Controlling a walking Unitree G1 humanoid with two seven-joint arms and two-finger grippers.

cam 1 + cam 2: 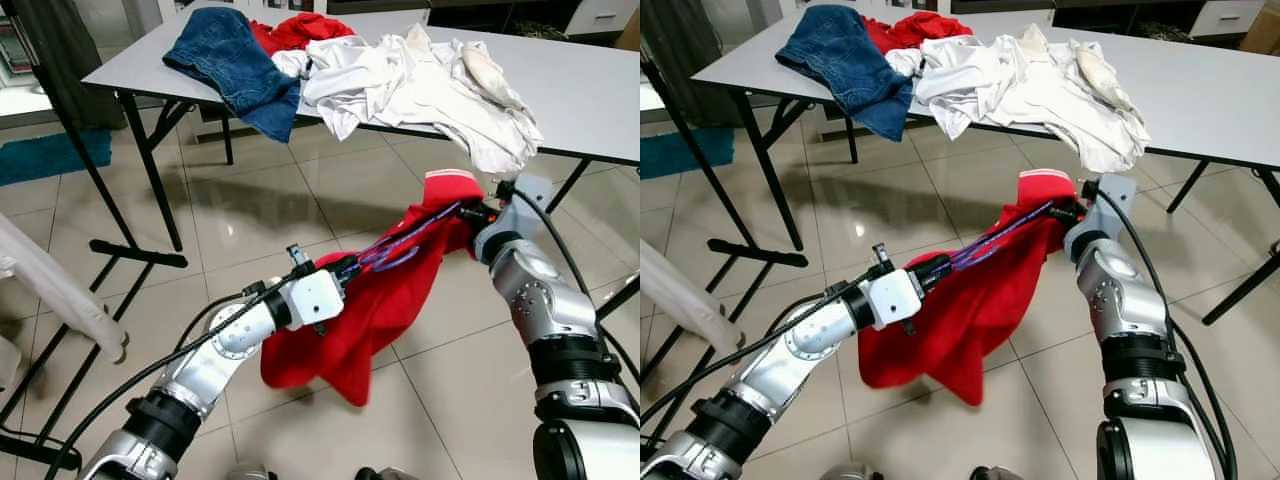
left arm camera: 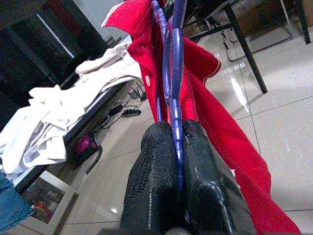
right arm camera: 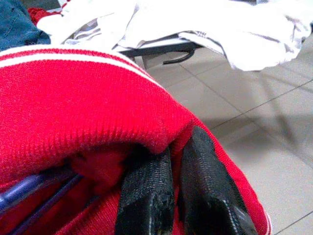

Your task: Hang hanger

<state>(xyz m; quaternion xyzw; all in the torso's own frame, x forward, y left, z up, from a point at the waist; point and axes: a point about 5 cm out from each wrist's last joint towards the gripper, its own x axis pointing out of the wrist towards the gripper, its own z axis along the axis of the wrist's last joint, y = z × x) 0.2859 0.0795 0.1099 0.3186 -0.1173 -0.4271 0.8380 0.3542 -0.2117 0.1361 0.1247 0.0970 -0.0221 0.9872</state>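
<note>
So both arms are up in front of the robot, holding a red polo shirt (image 1: pixel 370 310) between them above the tiled floor (image 1: pixel 250 220). The left gripper (image 1: pixel 345 266) has its two black fingers pressed tight on the blue hanger (image 1: pixel 400 240); the left wrist view shows the purple-blue plastic squeezed right between the pads. The hanger runs from there up to the shirt's collar end, and most of the shirt droops below it.

The right gripper (image 1: pixel 478 214) is at the collar end, with its fingers close together and pinching the red knit fabric with the white stripe.

Behind them is a gray folding table (image 1: pixel 590 90) piled with laundry: blue jeans (image 1: pixel 235 65) hanging off the near edge, white shirts (image 1: pixel 420 85), and another red garment (image 1: pixel 300 30) further back.
</note>
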